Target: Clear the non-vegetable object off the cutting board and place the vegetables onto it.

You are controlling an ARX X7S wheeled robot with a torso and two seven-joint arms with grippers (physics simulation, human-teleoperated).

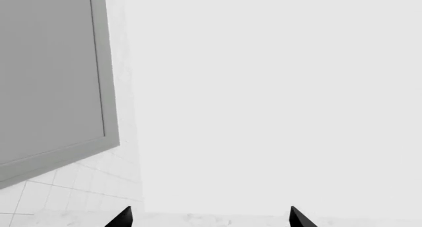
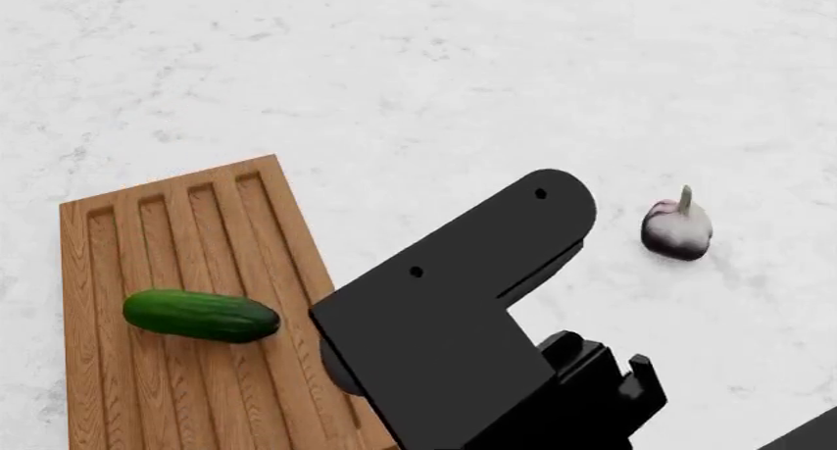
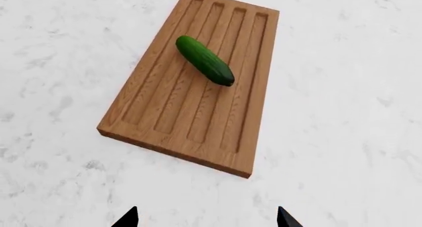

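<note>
The brown grooved cutting board [image 2: 118, 391] lies at the left in the head view, with the dark green cucumber [image 2: 200, 315] lying across its grooves. Both also show in the right wrist view: the cutting board [image 3: 178, 123] and the cucumber [image 3: 205, 60]. The grey-white purplish bulb [image 2: 676, 228] lies on the white marble counter to the right, off the board. My right gripper [image 3: 206, 219] is open and empty, above bare counter short of the board's near end. My left gripper [image 1: 209, 218] is open and empty, pointing at a white wall. The radish is out of view.
My right arm's black link [image 2: 458, 303] fills the lower middle of the head view and hides the board's near right corner. The left wrist view shows a grey cabinet panel [image 1: 49, 73] beside tiled wall.
</note>
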